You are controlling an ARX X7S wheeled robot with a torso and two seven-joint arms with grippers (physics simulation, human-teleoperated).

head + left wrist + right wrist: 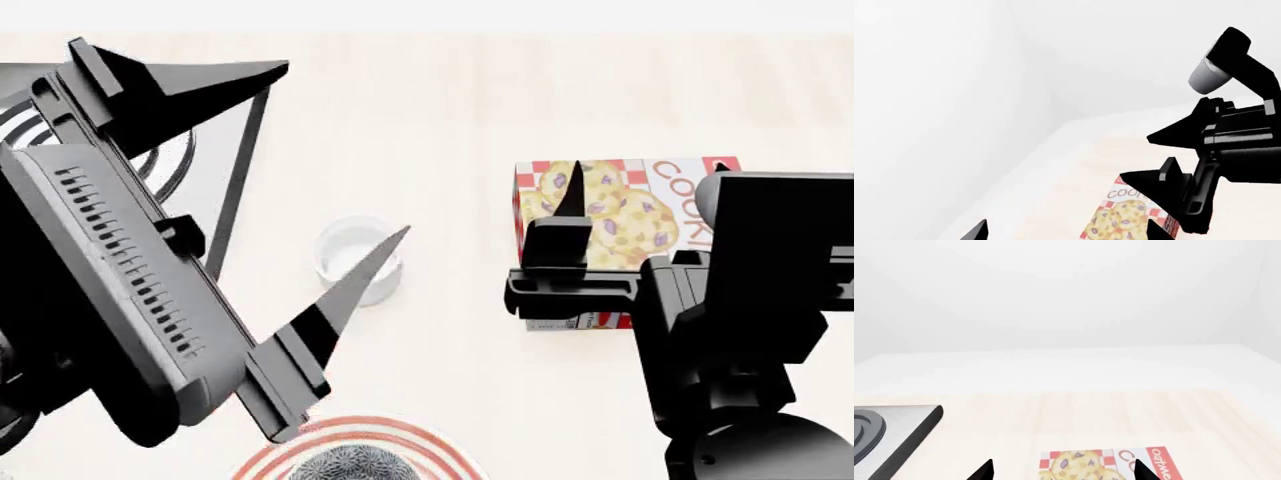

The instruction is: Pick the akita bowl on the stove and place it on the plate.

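Note:
A speckled akita bowl [344, 468] rests on the red-ringed plate [441, 457] at the near edge of the head view, only partly in frame. The stove [230, 152] lies at the far left, mostly hidden behind my left gripper [344, 148]; its visible part bears no bowl. The left gripper hangs open and empty above the table between the stove and a white cup [351, 252]. My right gripper [647, 168] is open and empty over the cookie box [617, 205]. In the right wrist view the stove's corner [895, 431] shows, with the open right gripper's fingertips at the bottom edge.
The small plain white cup stands between stove and cookie box. The cookie box [1122, 216] [1107, 464] lies flat on the light wooden table [454, 110]. In the left wrist view the open left gripper [1071, 232] faces the right arm [1227, 150]. White walls lie behind.

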